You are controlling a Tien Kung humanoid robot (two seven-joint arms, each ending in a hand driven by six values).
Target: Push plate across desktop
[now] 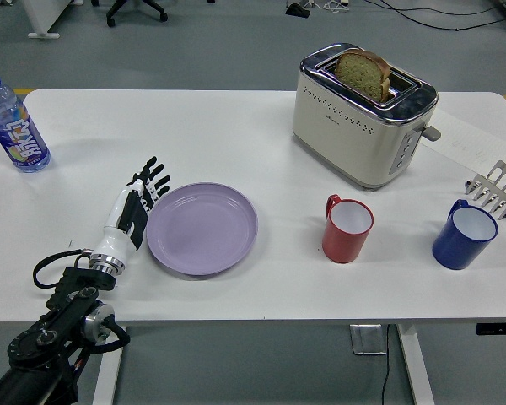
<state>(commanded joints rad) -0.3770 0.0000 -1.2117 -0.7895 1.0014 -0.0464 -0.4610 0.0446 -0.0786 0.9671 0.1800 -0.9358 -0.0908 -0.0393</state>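
Observation:
A round lilac plate lies flat on the white table, left of centre. My left hand stands edge-on against the plate's left rim, its black-tipped fingers straight and spread, holding nothing. The black left arm comes in from the lower left corner. The right arm is out of the picture.
A red mug stands to the right of the plate, and a blue mug further right. Behind them is a cream toaster with a bread slice. A water bottle stands far left; a metal rack lies at the right edge.

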